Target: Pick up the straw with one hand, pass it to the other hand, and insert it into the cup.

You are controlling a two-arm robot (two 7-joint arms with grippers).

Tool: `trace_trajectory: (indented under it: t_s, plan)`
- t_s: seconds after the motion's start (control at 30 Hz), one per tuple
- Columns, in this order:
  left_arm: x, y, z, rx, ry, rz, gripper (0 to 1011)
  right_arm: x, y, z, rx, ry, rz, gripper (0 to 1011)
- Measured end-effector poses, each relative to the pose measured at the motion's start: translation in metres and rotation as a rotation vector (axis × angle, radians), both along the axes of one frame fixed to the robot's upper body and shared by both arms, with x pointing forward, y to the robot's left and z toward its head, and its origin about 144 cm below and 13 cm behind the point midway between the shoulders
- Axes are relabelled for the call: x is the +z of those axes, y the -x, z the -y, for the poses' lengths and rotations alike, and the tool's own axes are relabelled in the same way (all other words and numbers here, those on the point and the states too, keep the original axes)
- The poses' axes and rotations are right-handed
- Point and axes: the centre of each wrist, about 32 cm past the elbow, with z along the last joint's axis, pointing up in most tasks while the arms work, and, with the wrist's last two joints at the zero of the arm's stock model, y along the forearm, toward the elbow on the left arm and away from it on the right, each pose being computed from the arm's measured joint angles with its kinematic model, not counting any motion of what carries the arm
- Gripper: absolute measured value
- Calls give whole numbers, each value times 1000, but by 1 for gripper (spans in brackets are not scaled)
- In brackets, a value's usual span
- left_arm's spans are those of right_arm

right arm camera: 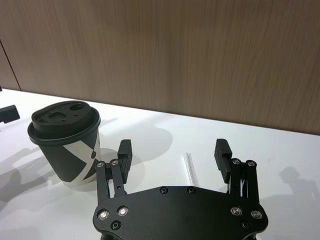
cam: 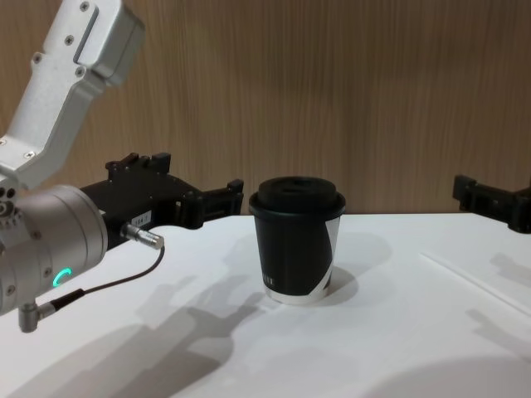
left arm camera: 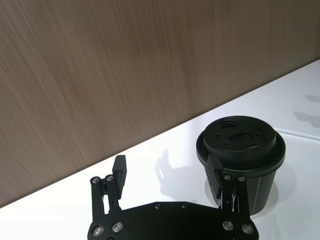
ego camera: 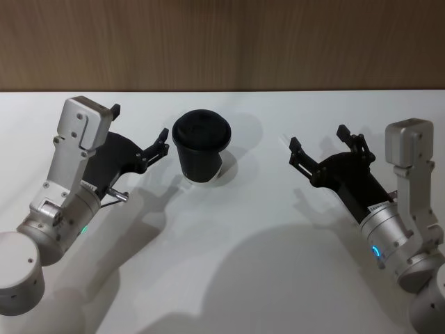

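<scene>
The black cup (ego camera: 201, 147) with its domed lid stands upright at the middle of the white table; it also shows as the cup (left arm camera: 240, 145), the cup (right arm camera: 67, 142) and the cup (cam: 294, 249), with a white patch on its side. My left gripper (ego camera: 139, 125) hovers open just left of the cup, one finger (left arm camera: 216, 172) close beside its wall. My right gripper (ego camera: 318, 139) hangs open to the cup's right. The thin white straw (right arm camera: 190, 169) lies flat on the table below my open right gripper (right arm camera: 173, 150), and shows faintly as the straw (cam: 465, 275).
A wood-panelled wall (ego camera: 222, 42) closes off the table's far edge. A dark cable with a metal plug (cam: 141, 238) hangs from the left wrist, which glows green. Bare white table (ego camera: 229, 264) spreads in front of the cup.
</scene>
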Motion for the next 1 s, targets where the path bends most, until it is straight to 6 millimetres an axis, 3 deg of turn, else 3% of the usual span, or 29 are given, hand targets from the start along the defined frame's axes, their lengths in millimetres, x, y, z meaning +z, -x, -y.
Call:
trace_trajectory:
  t_s: [0.6,1.0]
  plan:
    - [0,0,0,0,0,0,1003,0,-3,4,5,5,0,1001]
    - [0,0,0,0,0,0,1003,0,-18,34,64,22,-26,1001]
